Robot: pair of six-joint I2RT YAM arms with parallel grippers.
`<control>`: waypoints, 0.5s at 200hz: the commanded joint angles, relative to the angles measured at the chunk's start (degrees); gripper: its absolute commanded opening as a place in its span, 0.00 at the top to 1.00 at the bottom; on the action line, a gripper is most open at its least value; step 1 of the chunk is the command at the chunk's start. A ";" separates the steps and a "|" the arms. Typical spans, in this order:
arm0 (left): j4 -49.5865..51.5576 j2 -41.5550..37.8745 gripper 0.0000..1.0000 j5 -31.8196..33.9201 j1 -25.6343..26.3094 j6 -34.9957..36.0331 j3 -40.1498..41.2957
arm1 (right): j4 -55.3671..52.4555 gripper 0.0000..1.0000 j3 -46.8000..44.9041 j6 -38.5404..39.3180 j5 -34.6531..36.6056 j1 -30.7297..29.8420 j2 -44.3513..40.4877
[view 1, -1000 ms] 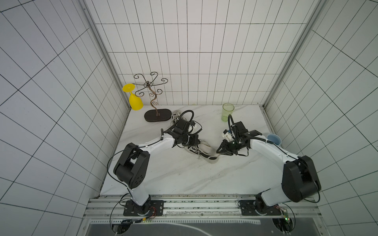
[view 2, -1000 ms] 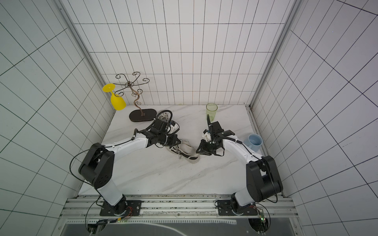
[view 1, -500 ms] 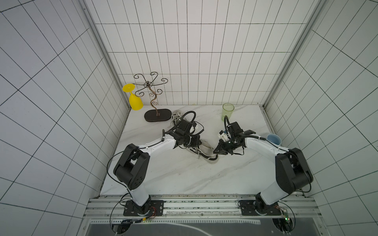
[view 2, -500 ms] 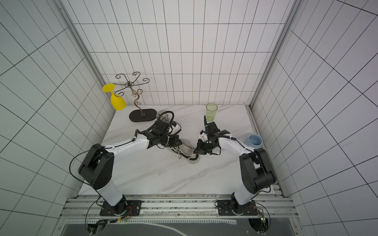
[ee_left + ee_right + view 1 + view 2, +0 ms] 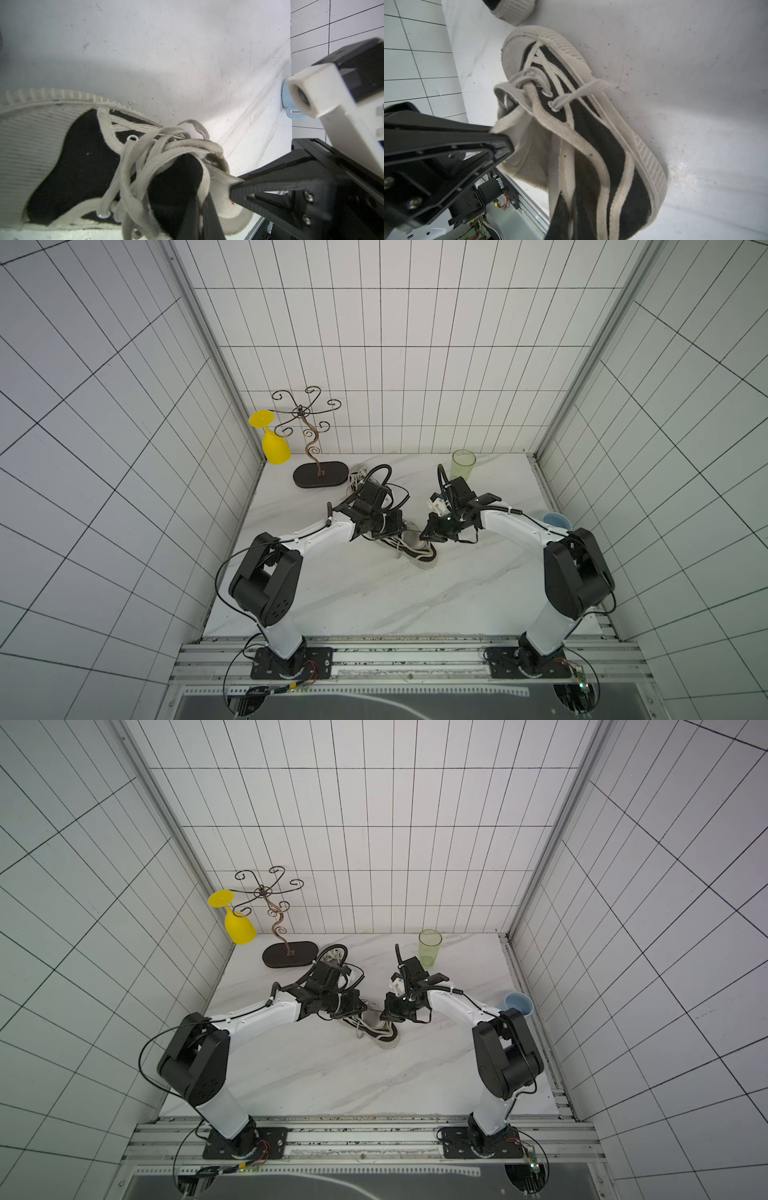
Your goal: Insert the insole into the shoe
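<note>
A black canvas shoe (image 5: 415, 556) (image 5: 383, 1032) with white stripes, laces and sole lies mid-table between my arms. My left gripper (image 5: 202, 200) (image 5: 406, 534) is shut on the white-trimmed tongue of the shoe. At the shoe's opening, my right gripper (image 5: 569, 198) (image 5: 424, 536) is shut. The tongue is held back, and pale woven material shows inside. I cannot make out the insole as a separate piece in any view.
A second shoe (image 5: 360, 478) (image 5: 510, 12) lies behind my left arm by the dark base of the wire stand (image 5: 320, 475), which carries a yellow glass (image 5: 274, 446). A green cup (image 5: 463, 463) stands at the back. A blue cup (image 5: 557, 521) sits at the right edge.
My right gripper has moved left to the shoe's heel end and stayed shut. The left gripper has kept its hold and barely moved.
</note>
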State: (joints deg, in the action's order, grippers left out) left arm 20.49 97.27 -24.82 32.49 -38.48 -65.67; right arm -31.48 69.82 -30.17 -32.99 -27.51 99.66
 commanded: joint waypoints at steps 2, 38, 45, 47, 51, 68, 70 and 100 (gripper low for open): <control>-3.13 -2.06 1.00 -2.43 0.68 -1.57 -1.94 | -1.40 1.00 5.25 1.57 4.72 -0.68 2.11; -3.41 -1.95 1.00 -2.03 0.73 -1.94 -1.90 | -4.34 0.99 6.02 3.78 8.21 -2.41 2.54; -3.36 -1.89 1.00 -1.84 0.94 -1.79 -2.17 | -4.35 1.00 6.35 3.87 8.27 -2.83 2.59; -3.27 -1.80 1.00 -1.71 0.94 -1.71 -2.22 | -4.30 0.99 6.48 3.95 8.44 -2.95 2.61; -3.13 -1.66 1.00 -1.45 1.15 -1.53 -2.38 | -4.42 0.99 6.94 4.05 8.73 -3.27 2.61; -2.04 -1.60 1.00 -0.20 1.85 -0.92 -2.97 | -5.65 0.99 9.91 4.66 9.99 -4.28 3.00; -2.03 -1.59 1.00 -0.14 1.93 -0.90 -2.97 | -5.83 0.99 10.38 4.79 10.08 -4.43 3.04; -2.41 -1.55 1.00 0.01 2.09 -1.50 -2.39 | -8.83 0.97 14.84 7.04 13.04 -6.84 4.89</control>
State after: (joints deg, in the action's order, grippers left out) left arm 20.75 97.25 -23.00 33.45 -39.44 -66.41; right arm -38.83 76.38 -25.69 -22.98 -31.79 102.50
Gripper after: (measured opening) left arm 0.047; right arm 0.052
